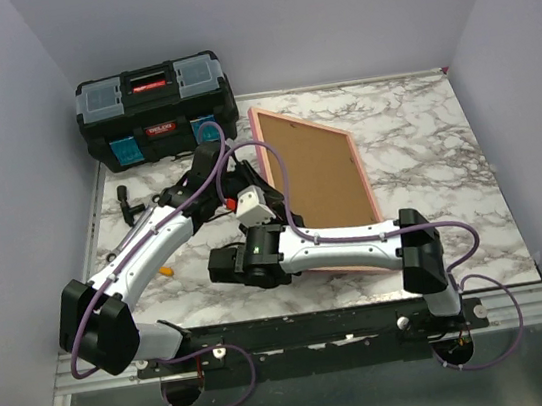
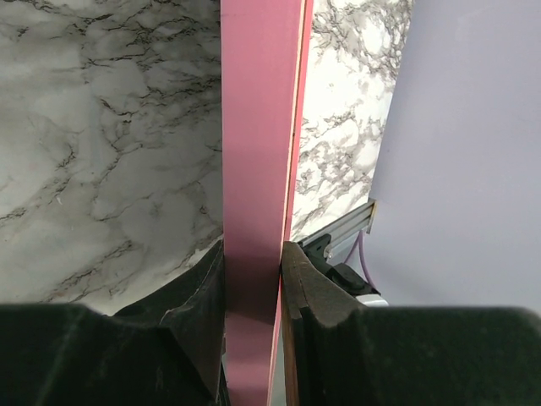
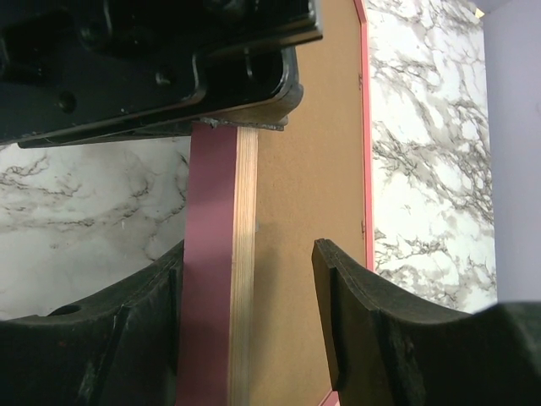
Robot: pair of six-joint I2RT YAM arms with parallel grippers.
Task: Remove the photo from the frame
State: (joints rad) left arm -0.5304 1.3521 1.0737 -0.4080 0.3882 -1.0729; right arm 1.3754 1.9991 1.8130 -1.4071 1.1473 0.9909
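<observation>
The pink frame (image 1: 362, 175) is held tilted, back side up, over the marble table, its brown backing board (image 1: 312, 172) facing up. The photo is hidden. My left gripper (image 1: 248, 181) is shut on the frame's left rail; in the left wrist view both pads press the pink rail (image 2: 258, 127) at the gripper (image 2: 252, 279). My right gripper (image 1: 272, 225) straddles the same rail nearer to me. In the right wrist view it (image 3: 250, 254) is open: the left finger (image 3: 161, 304) rests by the pink side (image 3: 211, 211), while the right finger (image 3: 355, 313) hangs apart over the backing board (image 3: 304, 152).
A black toolbox (image 1: 155, 108) stands at the back left, close to the frame's far corner. A small black tool (image 1: 128, 205) and an orange bit (image 1: 166, 271) lie left of the arms. Lilac walls close in both sides. The left gripper's body (image 3: 169, 68) sits just ahead of my right fingers.
</observation>
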